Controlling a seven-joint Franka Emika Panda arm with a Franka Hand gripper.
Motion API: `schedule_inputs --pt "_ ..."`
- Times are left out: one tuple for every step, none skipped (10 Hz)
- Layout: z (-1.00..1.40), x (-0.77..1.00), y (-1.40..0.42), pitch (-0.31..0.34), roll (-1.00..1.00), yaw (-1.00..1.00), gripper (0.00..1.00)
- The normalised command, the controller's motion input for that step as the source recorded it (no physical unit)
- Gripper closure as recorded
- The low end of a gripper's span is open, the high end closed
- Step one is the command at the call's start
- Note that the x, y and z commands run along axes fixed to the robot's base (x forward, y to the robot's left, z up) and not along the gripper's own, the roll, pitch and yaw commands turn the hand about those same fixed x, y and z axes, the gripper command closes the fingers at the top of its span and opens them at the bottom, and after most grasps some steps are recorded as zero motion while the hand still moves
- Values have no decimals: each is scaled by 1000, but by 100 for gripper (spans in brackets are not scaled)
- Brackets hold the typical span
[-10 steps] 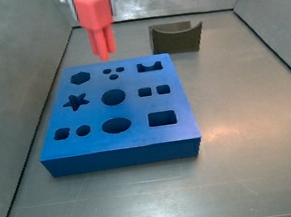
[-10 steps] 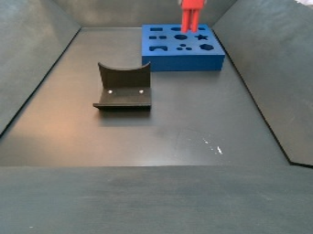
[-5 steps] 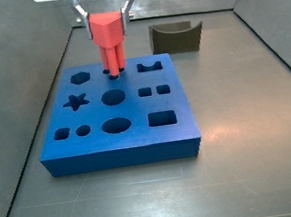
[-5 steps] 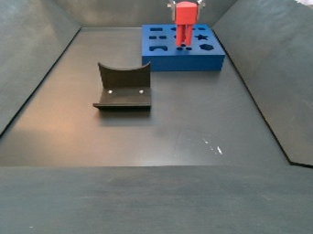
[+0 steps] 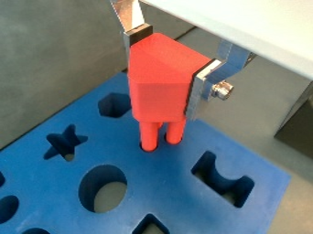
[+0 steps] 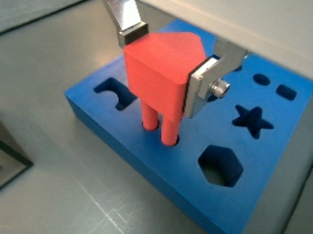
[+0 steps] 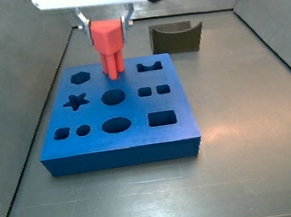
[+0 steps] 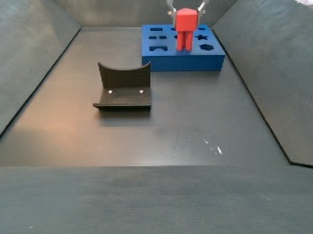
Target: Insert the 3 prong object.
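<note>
You've got the gripper (image 5: 174, 66) over the far part of the blue block (image 7: 113, 145), jaws pinching the blocky top of the 3 prong object (image 5: 162, 87). Silver fingers (image 6: 204, 80) clamp it on two opposite sides in both wrist views. The red piece is upright, prongs down, tips at the block's top face by a set of small holes; you can't tell how deep they sit. Star hole (image 6: 251, 120) and hexagon hole (image 6: 221, 163) lie just beside the prongs. In a side view the dark grey curved block (image 8: 123, 87) stands on the floor, well apart from the blue block.
</note>
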Motion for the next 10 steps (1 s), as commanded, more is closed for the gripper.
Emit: schedule_inputs --pt "-389 120 0 0 -80 -40 100" --pt "-374 91 0 0 -46 -77 100" --pt "-366 91 0 0 -7 -109 100" --pt "-394 60 0 0 0 -120 100" --pt "-426 0 0 -19 50 -114 100" --pt "-397 0 0 -13 100 -100 100" --pt "-363 0 0 0 116 -91 100" --pt "-234 0 0 0 47 -31 100" --pt "-9 0 0 -6 0 0 100" --pt "0 0 0 0 0 0 100"
